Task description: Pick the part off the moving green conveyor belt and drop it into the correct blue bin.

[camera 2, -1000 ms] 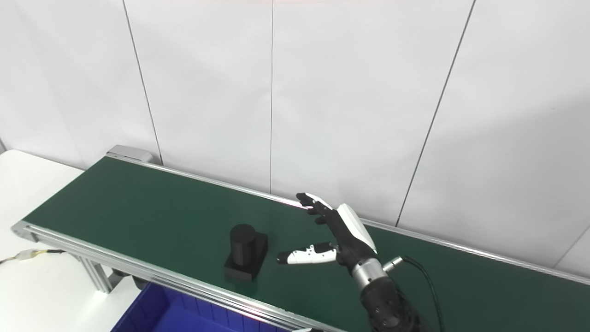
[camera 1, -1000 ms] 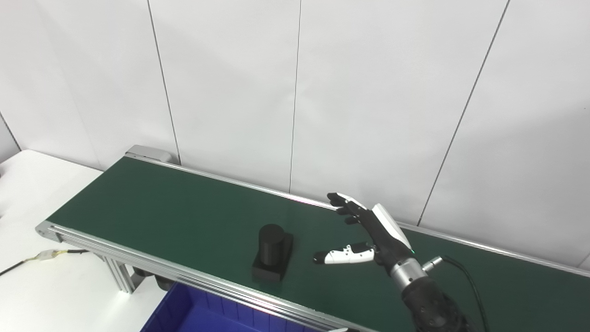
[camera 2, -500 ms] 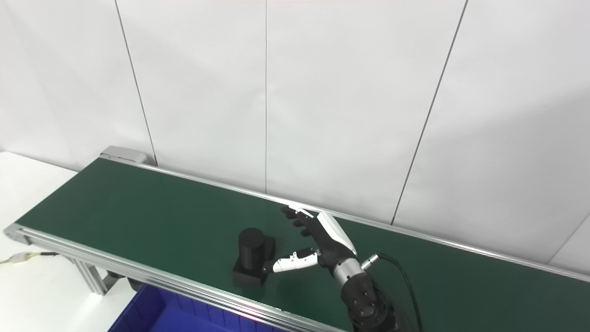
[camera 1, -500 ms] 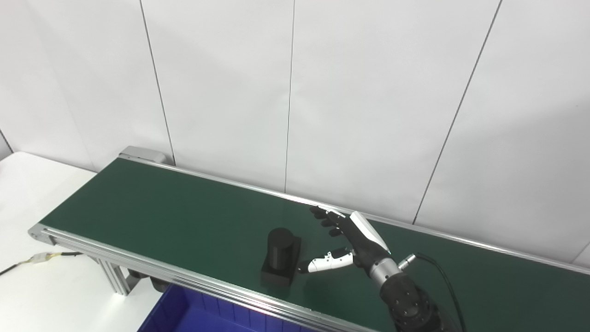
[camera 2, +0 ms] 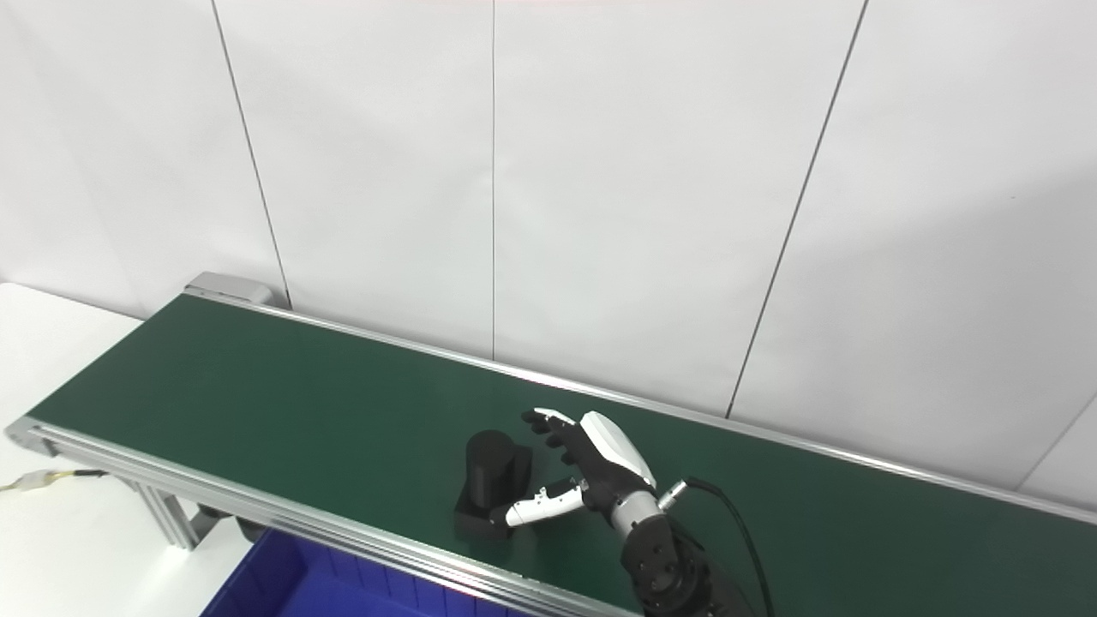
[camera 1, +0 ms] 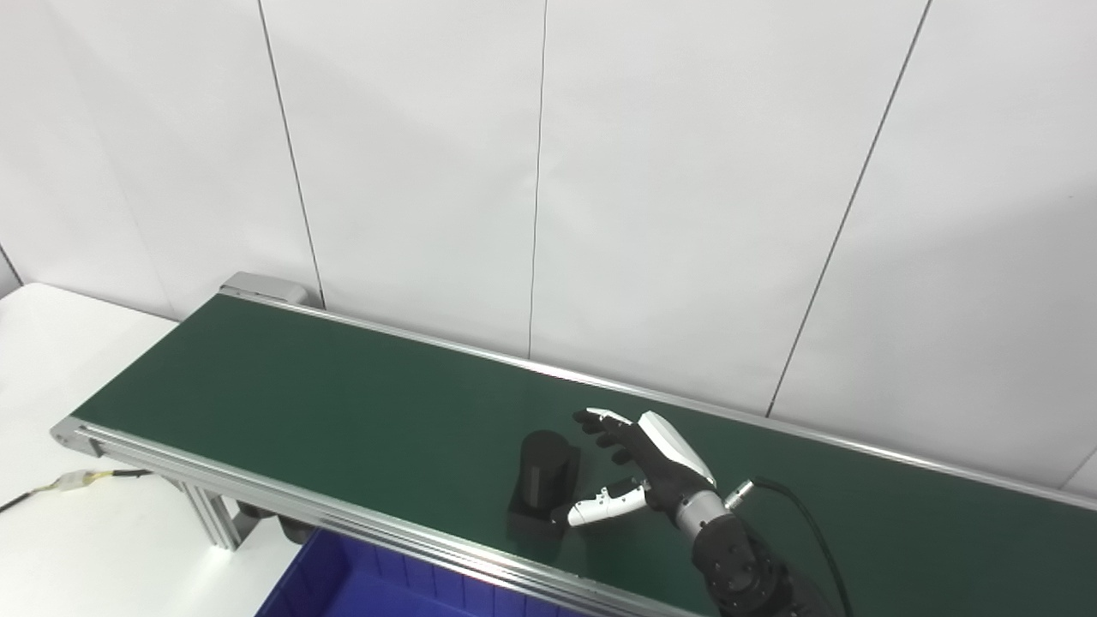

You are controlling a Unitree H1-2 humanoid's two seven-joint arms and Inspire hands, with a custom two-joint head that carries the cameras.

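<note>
A black part [camera 1: 543,476], a short cylinder on a square base, stands on the green conveyor belt [camera 1: 343,403] near its front rail. My right hand [camera 1: 644,467] is open just to the right of it, fingers spread above and behind the cylinder. The white thumb tip rests at the front right of the base. In the right eye view the part [camera 2: 491,484] and the right hand [camera 2: 587,467] stand the same way. The fingers are not closed around the part. My left hand is out of sight.
A blue bin [camera 1: 368,583] sits below the belt's front rail at the bottom edge. A white table [camera 1: 77,531] with a cable and connector [camera 1: 73,480] lies at the left. White wall panels stand behind the belt.
The part has ridden the belt to the right. My right hand has moved left and down to meet it, its thumb now against the base.
</note>
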